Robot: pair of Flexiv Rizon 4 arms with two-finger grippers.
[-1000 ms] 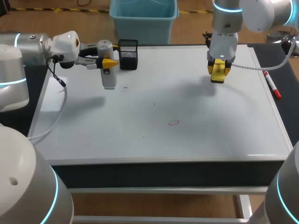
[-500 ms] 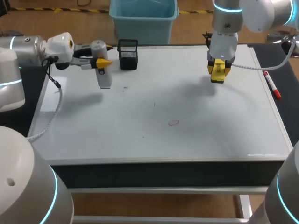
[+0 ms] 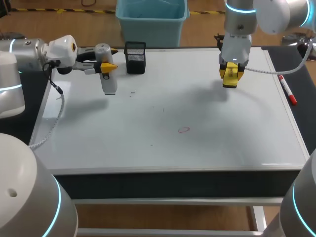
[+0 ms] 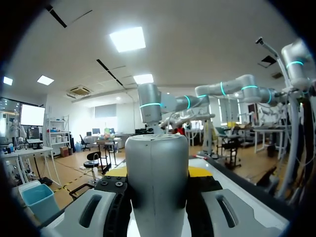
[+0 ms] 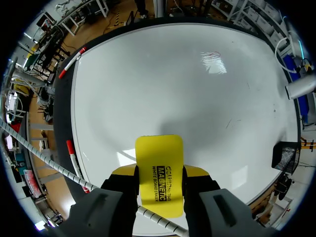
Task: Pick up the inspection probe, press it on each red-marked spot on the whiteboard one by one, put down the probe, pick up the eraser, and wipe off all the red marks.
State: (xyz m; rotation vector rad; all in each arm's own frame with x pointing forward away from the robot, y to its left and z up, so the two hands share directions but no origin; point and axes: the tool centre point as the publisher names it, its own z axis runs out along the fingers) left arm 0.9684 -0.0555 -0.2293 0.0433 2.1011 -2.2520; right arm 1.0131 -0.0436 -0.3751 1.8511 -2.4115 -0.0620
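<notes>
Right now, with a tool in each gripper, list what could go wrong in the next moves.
1. The probe, held in the left gripper, hangs close to the black mesh holder; a swing could knock it.
2. The red mark is faint and far from the eraser in the right gripper; a wipe might miss it.
3. The left arm's cable trails over the whiteboard and could snag.

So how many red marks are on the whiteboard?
1. A small red mark sits near the middle of the whiteboard, a bit toward its front edge. More may be hidden or too faint to see.
</notes>
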